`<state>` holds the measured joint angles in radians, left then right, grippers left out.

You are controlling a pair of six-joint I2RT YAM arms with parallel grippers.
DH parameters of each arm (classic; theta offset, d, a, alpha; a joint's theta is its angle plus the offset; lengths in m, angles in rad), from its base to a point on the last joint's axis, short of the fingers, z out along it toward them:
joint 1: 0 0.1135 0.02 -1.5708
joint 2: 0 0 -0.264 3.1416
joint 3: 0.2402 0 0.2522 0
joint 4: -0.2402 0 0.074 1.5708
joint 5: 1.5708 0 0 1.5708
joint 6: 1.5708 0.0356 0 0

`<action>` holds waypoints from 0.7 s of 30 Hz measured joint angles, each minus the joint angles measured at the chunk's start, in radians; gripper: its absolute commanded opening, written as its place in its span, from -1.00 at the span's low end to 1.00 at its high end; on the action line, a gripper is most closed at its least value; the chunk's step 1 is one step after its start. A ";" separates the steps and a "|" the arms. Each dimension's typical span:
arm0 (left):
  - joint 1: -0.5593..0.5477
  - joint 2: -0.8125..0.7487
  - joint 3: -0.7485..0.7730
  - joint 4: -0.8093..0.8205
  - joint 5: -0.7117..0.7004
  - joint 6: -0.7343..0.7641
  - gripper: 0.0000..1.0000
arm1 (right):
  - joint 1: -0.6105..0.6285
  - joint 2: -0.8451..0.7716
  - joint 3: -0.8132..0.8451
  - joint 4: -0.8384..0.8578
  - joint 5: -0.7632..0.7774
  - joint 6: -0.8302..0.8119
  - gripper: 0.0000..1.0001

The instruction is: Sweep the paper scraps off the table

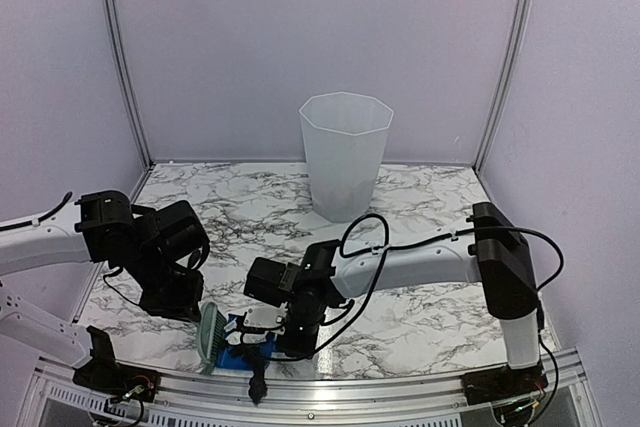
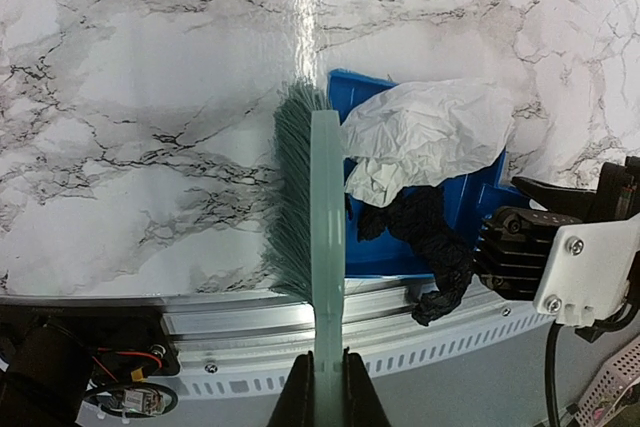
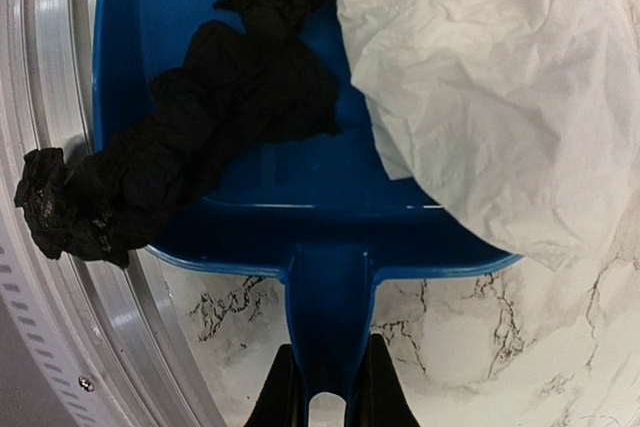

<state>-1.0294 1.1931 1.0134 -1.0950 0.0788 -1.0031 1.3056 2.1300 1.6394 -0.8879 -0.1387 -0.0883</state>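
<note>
We see the paper scraps [image 2: 425, 177] gathered in the blue dustpan [image 3: 270, 232], which sits on the table [image 1: 420, 207] right at its metal front edge [image 2: 250, 322]. Our right pincer [image 3: 330, 387] pinches the dustpan's handle between its two fingers. Our left pincer [image 2: 327, 387] is pressed onto the handle of the green brush [image 2: 322, 217], whose bristles stand against the dustpan's open mouth.

The load looks poorly seated, in our judgement. The black scrap [image 3: 180, 167] lies only partly inside. Its tail spills over the dustpan's side rim and rests on the metal edge, hanging toward the drop beyond. If we lift or tilt the dustpan quickly, that tail may drag on the rail and pull the whole strip out, off the table altogether.

The crumpled white sheet [image 3: 490, 77] is the other worry. It bulges above the dustpan and overhangs the opposite rim. Being light, it could slide out of the open mouth once the brush stops blocking it, or if the dustpan tips forward.

The tall pale bin [image 1: 345, 152] stands well beyond the dustpan, so the carry is long. A narrow grip on the handle could also let the dustpan roll sideways.
</note>
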 measured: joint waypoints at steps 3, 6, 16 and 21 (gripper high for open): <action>0.000 -0.003 0.000 0.000 0.000 0.000 -1.00 | 0.002 -0.023 -0.044 0.044 0.006 0.010 -1.00; 0.000 -0.003 0.000 -0.001 -0.002 0.001 -1.00 | 0.003 -0.051 -0.095 0.088 0.012 0.019 -1.00; 0.000 0.008 0.027 -0.003 -0.055 0.008 -1.00 | -0.018 -0.104 -0.173 0.134 0.039 0.044 -1.00; 0.000 0.060 0.087 -0.002 -0.080 0.029 -1.00 | -0.051 -0.105 -0.172 0.153 0.056 0.068 -1.00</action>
<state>-1.0294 1.2533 1.1004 -1.0973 -0.0010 -0.9737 1.2549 2.0251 1.4670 -0.7349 -0.0822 -0.0204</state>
